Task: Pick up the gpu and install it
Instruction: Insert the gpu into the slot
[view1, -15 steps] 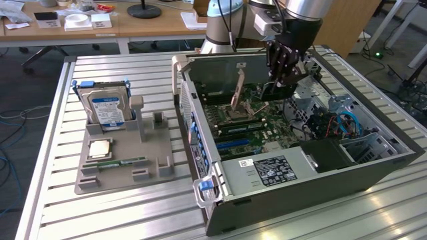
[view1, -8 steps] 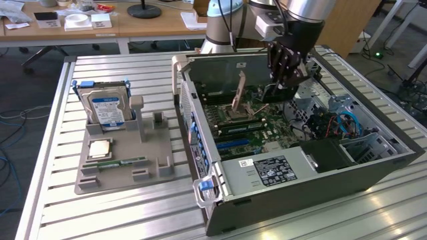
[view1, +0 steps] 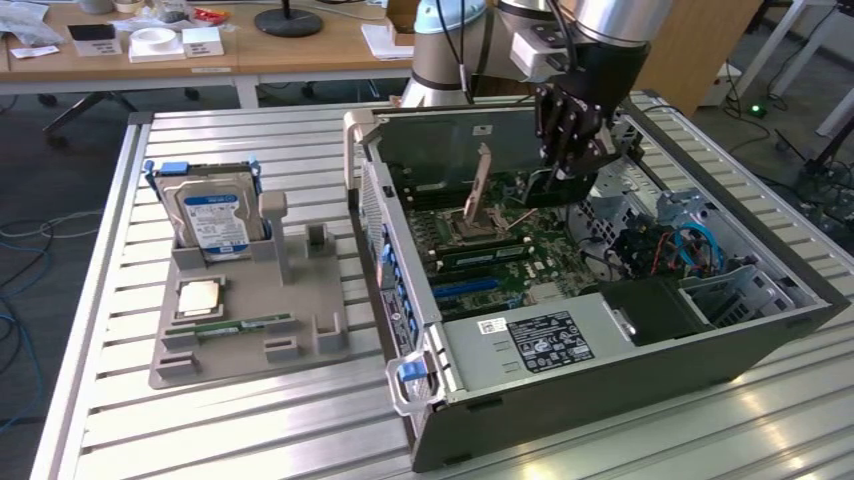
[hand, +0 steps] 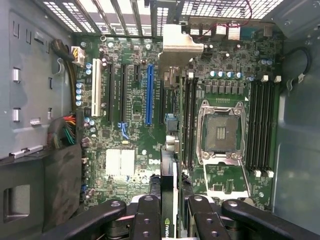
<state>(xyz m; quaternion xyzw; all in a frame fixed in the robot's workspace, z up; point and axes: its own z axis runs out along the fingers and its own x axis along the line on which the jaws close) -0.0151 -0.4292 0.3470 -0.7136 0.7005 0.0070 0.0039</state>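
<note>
On the slatted metal table (view1: 267, 150) stands one open computer case (view1: 641, 375), two fingers (hand: 147, 222) over it clamped on one gpu (hand: 168, 226).

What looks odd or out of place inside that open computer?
Nothing looks spilled or damaged. The one odd sight is the processor socket: its cover stands open and the socket is empty. The gripper holds the gpu edge-on over the motherboard.
</note>
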